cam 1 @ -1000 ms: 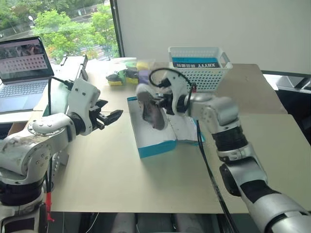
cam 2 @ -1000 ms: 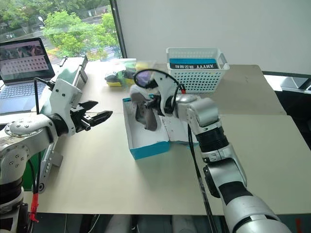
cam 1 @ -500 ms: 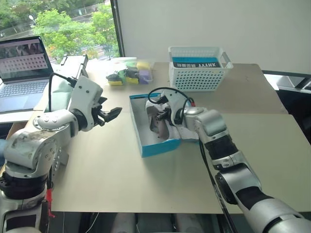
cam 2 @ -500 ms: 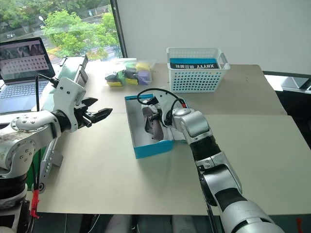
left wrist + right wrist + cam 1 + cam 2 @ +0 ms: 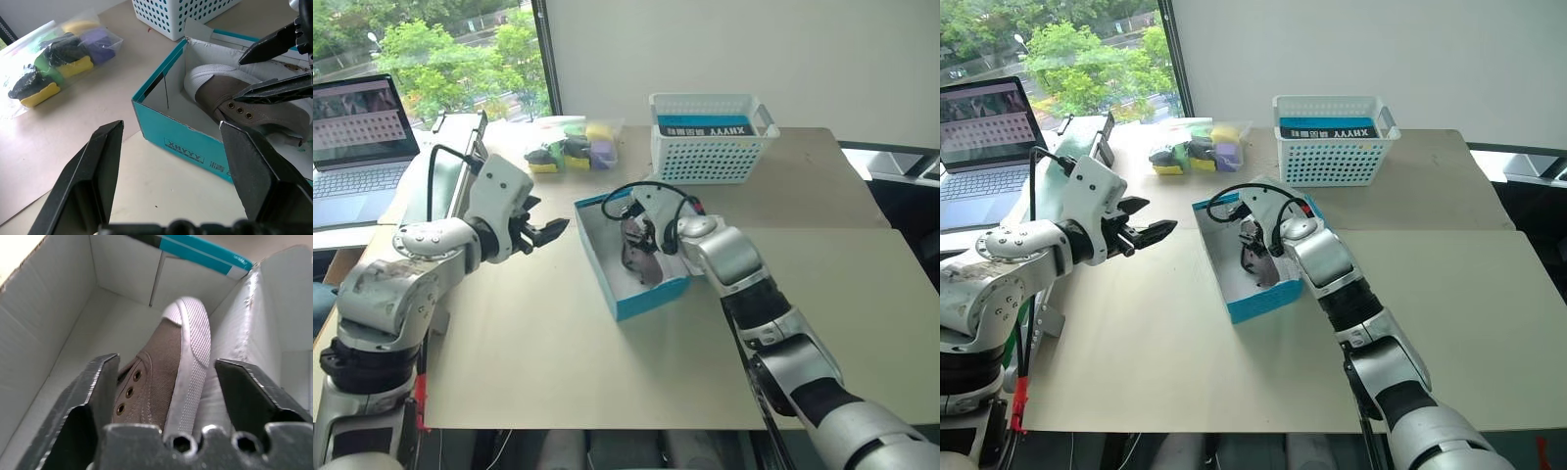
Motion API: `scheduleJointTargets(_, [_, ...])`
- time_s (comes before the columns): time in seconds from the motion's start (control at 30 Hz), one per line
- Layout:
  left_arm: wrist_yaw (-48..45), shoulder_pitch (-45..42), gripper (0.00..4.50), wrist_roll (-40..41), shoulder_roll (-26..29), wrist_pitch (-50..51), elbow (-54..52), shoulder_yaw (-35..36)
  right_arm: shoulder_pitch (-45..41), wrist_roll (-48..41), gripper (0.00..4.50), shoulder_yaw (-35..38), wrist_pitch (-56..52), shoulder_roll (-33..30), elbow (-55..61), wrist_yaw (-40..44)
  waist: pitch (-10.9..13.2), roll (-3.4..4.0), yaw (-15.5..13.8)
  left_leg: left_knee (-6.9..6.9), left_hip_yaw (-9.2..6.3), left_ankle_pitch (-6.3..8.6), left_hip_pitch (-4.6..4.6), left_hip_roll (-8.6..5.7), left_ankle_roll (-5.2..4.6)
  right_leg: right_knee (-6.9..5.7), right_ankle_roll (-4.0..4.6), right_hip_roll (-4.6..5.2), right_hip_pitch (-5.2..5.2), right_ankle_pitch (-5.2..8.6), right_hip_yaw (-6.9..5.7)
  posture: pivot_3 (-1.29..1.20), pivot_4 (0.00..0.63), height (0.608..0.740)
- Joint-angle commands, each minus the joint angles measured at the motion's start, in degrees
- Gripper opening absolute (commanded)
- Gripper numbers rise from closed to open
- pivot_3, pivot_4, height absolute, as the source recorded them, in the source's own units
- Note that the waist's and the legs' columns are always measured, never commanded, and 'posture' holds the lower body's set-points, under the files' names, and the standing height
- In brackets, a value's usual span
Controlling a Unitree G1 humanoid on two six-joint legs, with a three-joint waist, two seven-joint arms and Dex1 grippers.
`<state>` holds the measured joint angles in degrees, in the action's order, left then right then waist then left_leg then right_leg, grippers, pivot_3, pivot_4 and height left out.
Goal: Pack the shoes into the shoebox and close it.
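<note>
One shoe [image 5: 168, 377] laid in shoebox [image 5: 636, 302], right end effector [image 5: 166, 382] spread around it, ungripped. Left end effector [image 5: 548, 233] open, empty. Second shoe unlocated; lid unclosed.

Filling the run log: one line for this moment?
phase: shoe placement | right gripper: open, over shoe in shoebox | left gripper: open, empty, beside box | lid: open

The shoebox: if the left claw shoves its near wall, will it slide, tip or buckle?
Probably slides: the shoebox sits flat on the smooth table and looks light, with one small shoe visible inside. Tipping seems unlikely, since it is low and wide. The thin cardboard wall may flex inward, so push low, near a corner.
</note>
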<state>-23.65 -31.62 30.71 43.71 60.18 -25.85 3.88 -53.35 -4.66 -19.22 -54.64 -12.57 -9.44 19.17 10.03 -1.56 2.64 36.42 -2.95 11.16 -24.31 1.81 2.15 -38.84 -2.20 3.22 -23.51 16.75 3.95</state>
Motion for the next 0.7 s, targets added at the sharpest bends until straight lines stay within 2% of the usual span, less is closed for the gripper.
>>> scheduleJointTargets(0.03, [-0.8, -1.3, 3.35, -1.2, 0.6, -1.3, -0.5, 0.8, -5.2, 0.9, 4.2, 0.0, -2.2, -2.0, 8.0, 2.6, 0.0, 0.0, 0.0, 0.0, 0.0, 0.0, 0.0, 0.0, 0.0, -0.01, 0.0, 0.0, 0.0, 0.0, 0.0, 0.0, 0.15, 0.74])
scheduleJointTargets(0.2, [0.0, -0.9, 3.35, -2.4, 0.4, -1.3, 0.1, 2.5, -12.5, -9.5, 4.2, 12.8, -9.9, 2.1, 15.3, 5.5, 0.0, 0.0, 0.1, -0.01, -0.01, 0.0, -0.02, 0.02, 0.0, -0.07, 0.0, -0.01, -0.07, 0.0, 0.0, 0.0, 0.15, 0.74])
scheduleJointTargets(0.33, [3.1, 0.2, 3.35, -4.3, -0.7, -1.4, 1.0, 4.8, -12.4, -14.7, 4.2, 17.5, -6.5, 1.6, 15.5, 10.3, 0.0, -0.02, -0.1, -0.01, -0.04, 0.0, 0.0, 0.02, -0.01, -0.08, 0.0, -0.01, -0.03, 0.0, -0.03, 0.0, 0.15, 0.74])
scheduleJointTargets(0.47, [8.2, 3.8, 3.35, -7.5, -3.5, -2.6, 2.9, 8.3, -8.1, -18.0, 4.2, 17.7, -3.3, 0.6, 14.6, 15.2, 0.0, -0.03, -0.2, 0.02, -0.04, 0.0, 0.12, -0.01, -0.01, 0.01, 0.0, 0.01, 0.17, 0.0, -0.05, 0.0, 0.15, 0.74])
scheduleJointTargets(0.6, [14.3, 8.3, 3.35, -11.0, -6.5, -2.8, 2.9, 14.0, -1.3, -18.6, 4.2, 11.8, 4.1, -3.8, 16.2, 25.4, 0.0, -0.03, 0.0, 0.01, -0.05, 0.01, 0.1, 0.02, -0.02, -0.04, 0.0, 0.01, 0.16, 0.0, -0.06, 0.0, 0.15, 0.74])
scheduleJointTargets(0.7, [16.4, 10.8, 3.99, -11.6, -8.5, -2.7, 1.1, 17.8, 0.5, -19.2, 4.23, 11.7, 7.7, -3.7, 13.7, 27.4, 0.0, -0.03, 0.3, 0.03, -0.01, 0.01, 0.0, 0.02, -0.02, -0.05, 0.0, 0.01, 0.01, 0.0, -0.03, 0.0, 0.15, 0.74])
